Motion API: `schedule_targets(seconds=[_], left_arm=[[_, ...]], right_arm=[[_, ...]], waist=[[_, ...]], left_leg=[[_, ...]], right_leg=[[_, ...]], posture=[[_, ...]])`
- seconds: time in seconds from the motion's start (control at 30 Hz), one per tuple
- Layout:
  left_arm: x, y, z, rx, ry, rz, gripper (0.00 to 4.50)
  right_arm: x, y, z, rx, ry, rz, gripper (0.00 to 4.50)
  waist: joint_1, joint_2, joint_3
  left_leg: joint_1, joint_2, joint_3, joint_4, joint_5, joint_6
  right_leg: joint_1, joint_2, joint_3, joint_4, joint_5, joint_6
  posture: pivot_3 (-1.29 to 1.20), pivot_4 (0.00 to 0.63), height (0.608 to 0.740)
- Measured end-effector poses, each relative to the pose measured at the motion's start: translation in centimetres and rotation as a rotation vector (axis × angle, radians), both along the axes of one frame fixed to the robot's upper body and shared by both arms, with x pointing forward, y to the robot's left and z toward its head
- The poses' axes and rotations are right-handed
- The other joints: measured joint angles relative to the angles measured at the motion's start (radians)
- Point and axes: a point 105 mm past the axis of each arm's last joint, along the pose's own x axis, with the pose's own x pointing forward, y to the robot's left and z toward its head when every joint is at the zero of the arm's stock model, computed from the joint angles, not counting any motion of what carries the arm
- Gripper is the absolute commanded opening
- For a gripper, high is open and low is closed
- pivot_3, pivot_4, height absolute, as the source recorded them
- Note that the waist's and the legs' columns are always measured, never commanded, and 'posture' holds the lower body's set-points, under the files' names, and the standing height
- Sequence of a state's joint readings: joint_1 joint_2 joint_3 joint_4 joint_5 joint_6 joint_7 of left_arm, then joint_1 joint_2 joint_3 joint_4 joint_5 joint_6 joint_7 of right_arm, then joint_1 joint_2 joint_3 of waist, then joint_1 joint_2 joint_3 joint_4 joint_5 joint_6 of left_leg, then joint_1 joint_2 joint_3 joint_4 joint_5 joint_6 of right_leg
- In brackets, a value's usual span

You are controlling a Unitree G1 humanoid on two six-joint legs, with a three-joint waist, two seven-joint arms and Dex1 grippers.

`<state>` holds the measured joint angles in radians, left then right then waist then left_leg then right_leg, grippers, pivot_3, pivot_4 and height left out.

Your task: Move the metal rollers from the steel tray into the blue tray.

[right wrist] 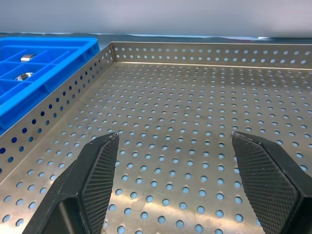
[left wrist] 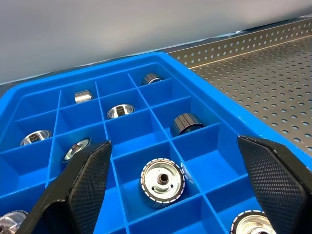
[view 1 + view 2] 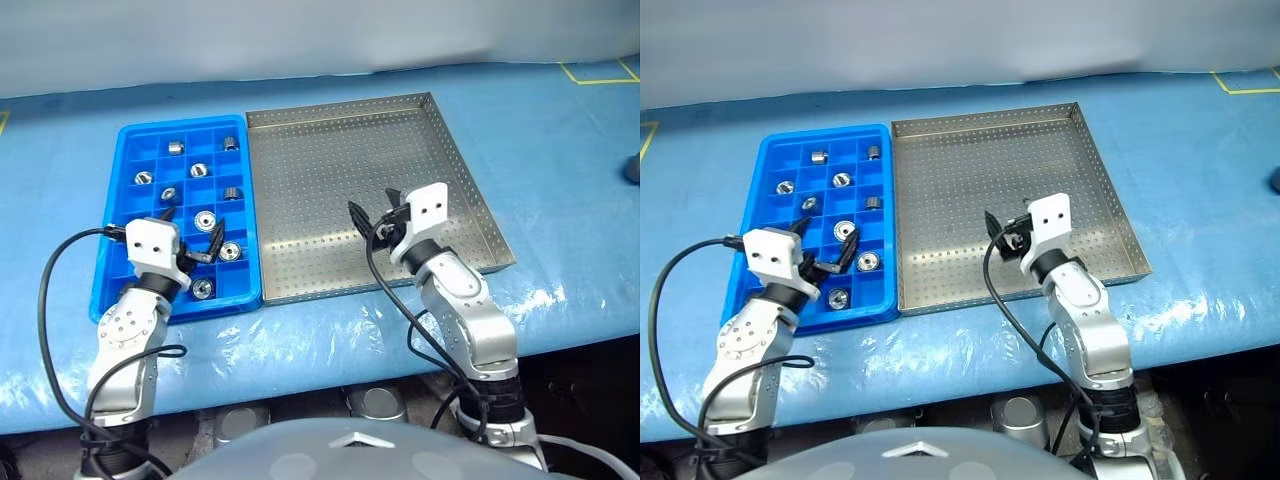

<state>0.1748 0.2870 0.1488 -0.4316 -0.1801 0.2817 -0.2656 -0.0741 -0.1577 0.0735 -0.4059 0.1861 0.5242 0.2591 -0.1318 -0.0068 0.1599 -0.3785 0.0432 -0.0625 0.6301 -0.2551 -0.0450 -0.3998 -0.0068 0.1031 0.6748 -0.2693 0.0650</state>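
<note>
Left gripper (image 3: 190, 235): we had it hanging over the near end of the blue tray, jaws spread wide, nothing pinched.
Blue tray (image 3: 110, 260): sat on the left of the counter (image 3: 560, 150), right up against the steel tray's left rim.
Metal rollers (image 3: 205, 218): we counted ten, all in the blue tray's compartments, one per cell, scattered from far end to near end.
Steel tray (image 3: 470, 190): to the right of the blue one, its perforated floor was bare.
Right gripper (image 3: 373, 215): we had it over the steel tray's near part, jaws spread, holding nothing.
</note>
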Motion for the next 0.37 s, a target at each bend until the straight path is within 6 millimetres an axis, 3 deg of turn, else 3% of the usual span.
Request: schedule_targets(seconds=[0.37], left_arm=[[0.1, -0.4, -0.2, 0.002, 0.016, -0.027, 4.48]], right_arm=[[-0.3, 1.1, -0.2, -0.003, 0.009, 0.042, 3.84]], waist=[[0.000, 0.000, 0.000]], left_leg=[[0.000, 0.000, 0.000, 0.000, 0.000, 0.000]], right_leg=[[0.000, 0.000, 0.000, 0.000, 0.000, 0.000]], posture=[[-0.10, 0.150, 0.740]])
